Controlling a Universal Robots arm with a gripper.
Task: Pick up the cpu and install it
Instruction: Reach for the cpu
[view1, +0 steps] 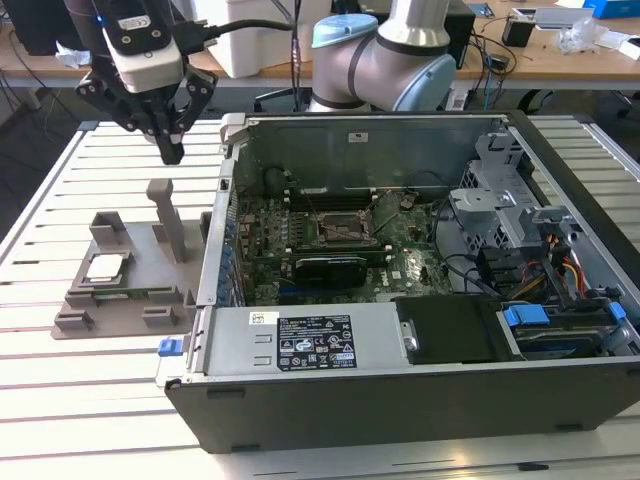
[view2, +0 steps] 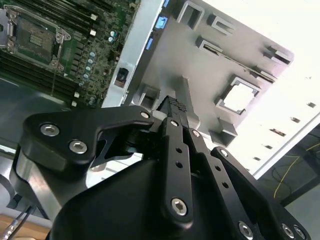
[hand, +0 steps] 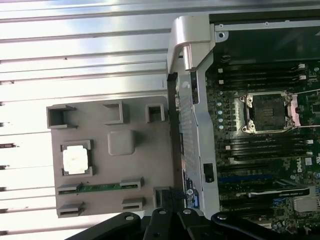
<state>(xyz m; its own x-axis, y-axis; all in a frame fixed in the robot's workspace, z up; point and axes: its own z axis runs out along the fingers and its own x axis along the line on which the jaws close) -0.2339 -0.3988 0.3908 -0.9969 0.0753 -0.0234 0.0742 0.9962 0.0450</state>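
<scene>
A white slatted metal table (view1: 80, 400) carries everything. The biggest thing on it is a dark grey open computer case (view1: 400, 410), lying on its side towards the exterior view's right with its inside showing. Behind the case rises the grey-and-pale-blue jointed robot arm (view1: 400, 60). On the case's floor lies the green motherboard (view1: 400, 265), crowded with black slots.

Just beside the case, on the exterior view's left, sits a grey plastic tray (view1: 110, 305) with upright posts and small square pockets. In the first wrist view the tray (hand: 145, 160) lies right against the case's pale metal edge.

The black two-fingered gripper (view1: 171, 150) hangs above the tray's tall grey post (view1: 165, 215), clear of it and pointing down. Its fingers are pressed together with nothing between them. In the second wrist view the gripper (view2: 175, 105) shows the same closed tip.

The dark square metal-framed socket (view1: 345, 228) sits in the middle of the motherboard, and in the first wrist view the socket (hand: 270, 112) holds no chip.

The cpu (view1: 105, 267), a small flat silvery square chip with a pale rim, lies flat in a framed pocket of the tray, well apart from the gripper. It appears in both wrist views (hand: 75, 161) (view2: 241, 98). A thin green circuit strip (hand: 97, 188) lies in a tray slot near it.
</scene>
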